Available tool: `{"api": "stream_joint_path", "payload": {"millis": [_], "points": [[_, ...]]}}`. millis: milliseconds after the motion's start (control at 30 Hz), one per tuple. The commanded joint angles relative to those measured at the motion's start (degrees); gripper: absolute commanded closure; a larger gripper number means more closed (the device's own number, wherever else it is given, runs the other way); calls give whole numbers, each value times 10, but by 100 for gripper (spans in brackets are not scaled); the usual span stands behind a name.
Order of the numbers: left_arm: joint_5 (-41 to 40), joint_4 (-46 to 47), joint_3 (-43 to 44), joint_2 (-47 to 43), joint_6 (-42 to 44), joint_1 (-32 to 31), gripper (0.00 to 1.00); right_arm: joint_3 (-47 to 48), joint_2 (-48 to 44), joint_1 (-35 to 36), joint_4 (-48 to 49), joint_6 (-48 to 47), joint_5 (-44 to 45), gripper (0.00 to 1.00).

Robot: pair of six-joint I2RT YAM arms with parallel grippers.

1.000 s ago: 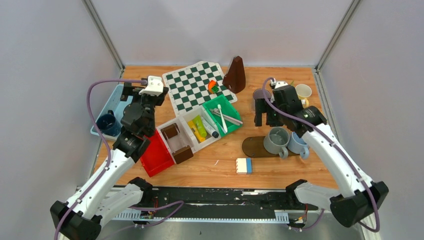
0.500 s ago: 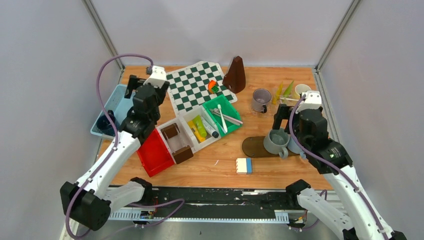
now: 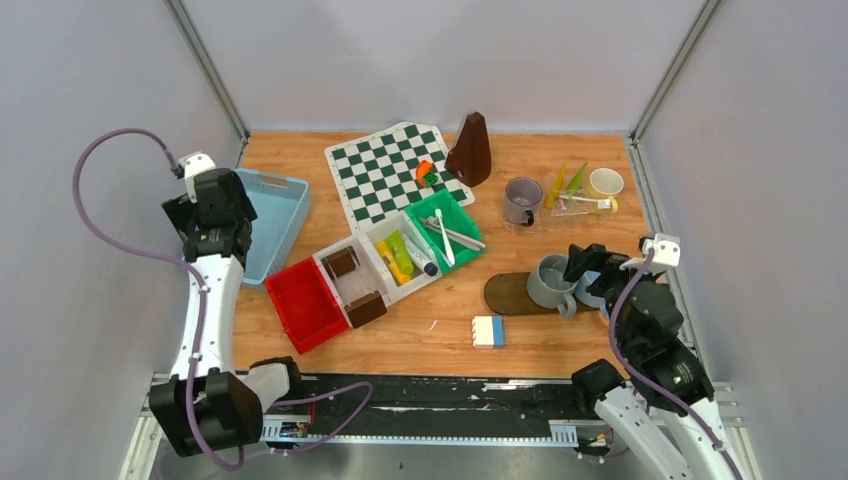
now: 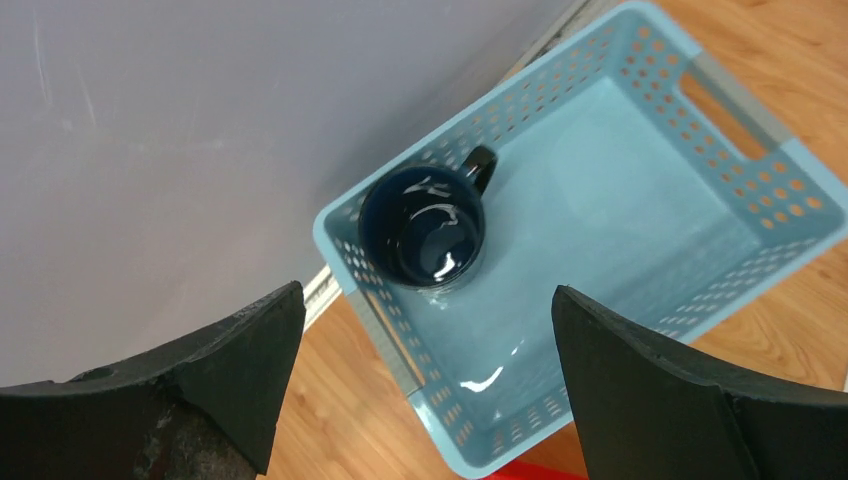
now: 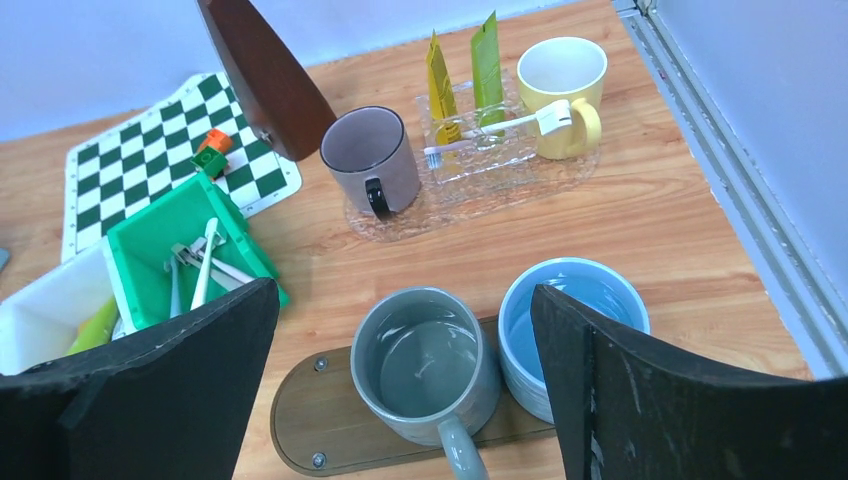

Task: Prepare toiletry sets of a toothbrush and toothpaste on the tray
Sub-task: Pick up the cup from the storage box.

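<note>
Left gripper (image 4: pixel 425 300) and right gripper (image 5: pixel 405 295) were spread wide.
We needed to pinch a toothbrush (image 5: pixel 205 260) left of the tray (image 5: pixel 520 190) softly.

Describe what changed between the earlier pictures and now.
The left end effector, open, swung left over the blue basket; the right end effector, open, shifted right, near the grey mug. Neither holds anything. Bins and chessboard stayed put.

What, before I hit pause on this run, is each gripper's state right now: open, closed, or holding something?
Left gripper: open, holding nothing.
Right gripper: open, holding nothing.
</note>
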Motion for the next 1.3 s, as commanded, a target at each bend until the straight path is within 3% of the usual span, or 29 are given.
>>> {"api": "stream_joint_path", "payload": {"millis": [0, 200, 400, 867, 1033, 1267], "points": [[13, -68, 22, 31, -151, 60, 0, -34, -59, 0, 57, 11, 15, 0], [47, -78, 14, 68, -253, 135, 0, -53, -119, -1, 71, 12, 21, 0], [74, -54, -22, 106, -351, 193, 11, -59, -117, -1, 78, 7, 8, 0], [110, 2, 1, 228, -366, 213, 44, -61, -89, 0, 74, 3, -1, 0], [117, -14, 13, 204, -366, 213, 45, -61, -78, -1, 76, 3, -8, 0], [133, -19, 25, 165, -367, 212, 37, -63, -74, 0, 79, 1, -17, 0]]}}
